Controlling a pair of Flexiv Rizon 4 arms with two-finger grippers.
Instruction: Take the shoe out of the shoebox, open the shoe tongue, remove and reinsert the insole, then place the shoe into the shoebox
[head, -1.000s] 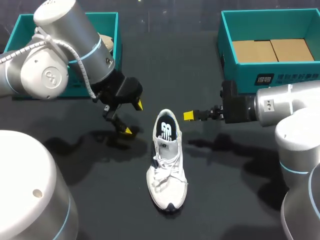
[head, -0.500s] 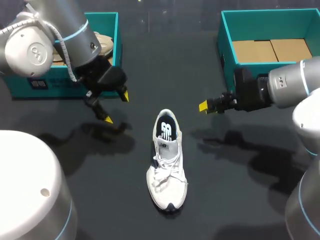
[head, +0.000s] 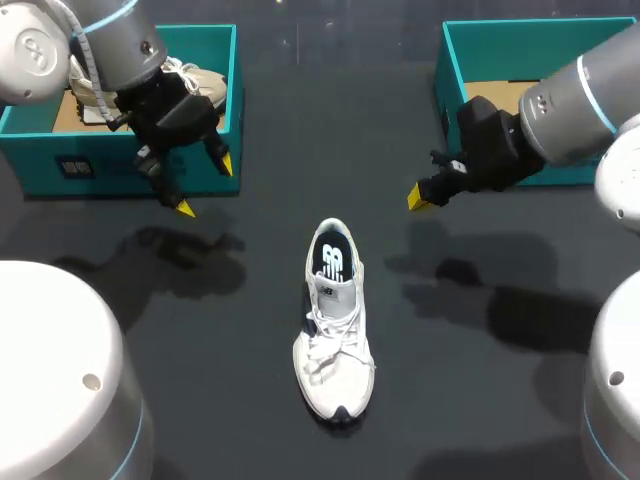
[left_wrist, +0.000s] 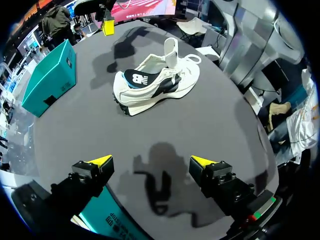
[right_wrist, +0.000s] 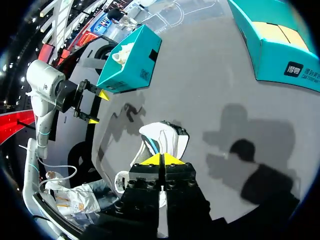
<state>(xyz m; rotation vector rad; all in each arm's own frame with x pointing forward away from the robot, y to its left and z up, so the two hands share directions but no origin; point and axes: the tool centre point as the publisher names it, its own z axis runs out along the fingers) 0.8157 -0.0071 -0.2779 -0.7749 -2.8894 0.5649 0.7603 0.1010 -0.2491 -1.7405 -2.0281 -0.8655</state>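
The shoe (head: 335, 330) is lying on the tabletop (head: 480, 400). The left claw (head: 205, 186) is gaping empty, the right claw (head: 417, 196) pinching its tips together on nothing.

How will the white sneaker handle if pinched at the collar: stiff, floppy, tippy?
Likely light for its size: the white sneaker looks like a soft trainer. The upper probably gives under a pinch; its tongue stands loose and the laces look slack. Sitting flat on its sole on the table, it should slide rather than tip.
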